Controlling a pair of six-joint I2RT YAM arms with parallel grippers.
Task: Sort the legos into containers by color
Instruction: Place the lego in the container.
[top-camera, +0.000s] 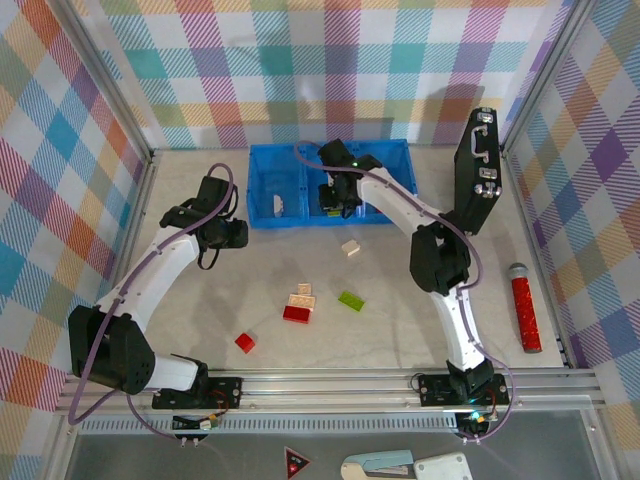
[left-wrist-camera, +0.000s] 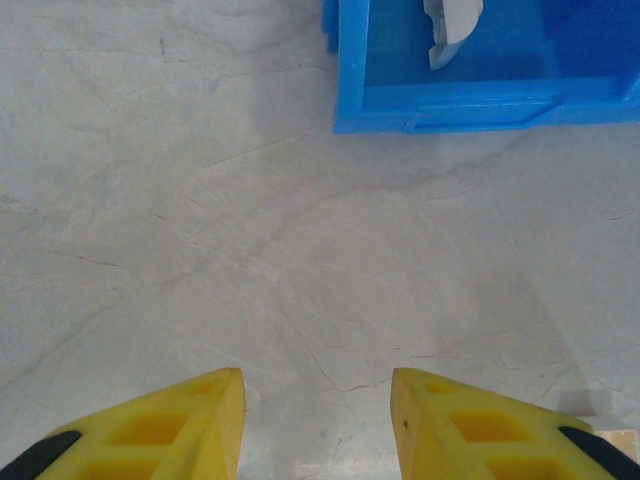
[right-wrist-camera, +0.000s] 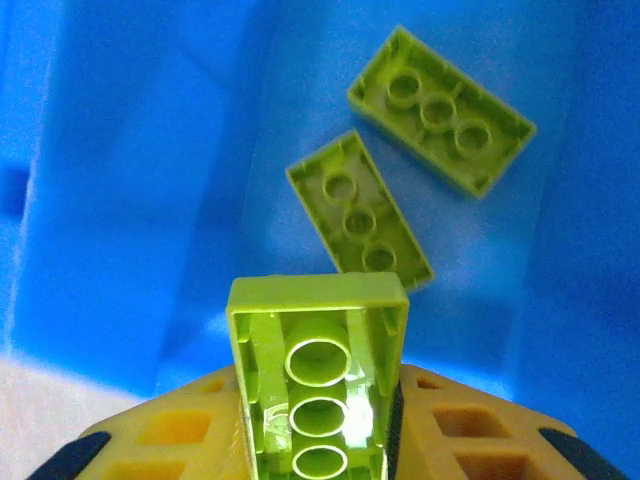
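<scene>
The blue tray (top-camera: 392, 168) lies at the back of the table, its three compartments side by side. My right gripper (top-camera: 336, 197) hangs over the middle compartment (right-wrist-camera: 130, 200), shut on a lime green lego (right-wrist-camera: 318, 380) held underside up. Two more lime legos (right-wrist-camera: 440, 110) (right-wrist-camera: 360, 213) lie on that compartment's floor. A white lego (top-camera: 279, 205) (left-wrist-camera: 452, 30) rests in the left compartment. On the table lie a cream lego (top-camera: 350, 247), a green lego (top-camera: 351, 299), a red lego (top-camera: 297, 314) beside a cream one (top-camera: 303, 297), and a small red lego (top-camera: 245, 342). My left gripper (top-camera: 236, 233) (left-wrist-camera: 318, 385) is open over bare table, left of the tray (left-wrist-camera: 450, 100).
A black case with metal latches (top-camera: 477, 170) stands upright against the right wall beside the tray. A long red cylinder with a grey tip (top-camera: 524, 305) lies at the right edge. Plaid walls close in three sides.
</scene>
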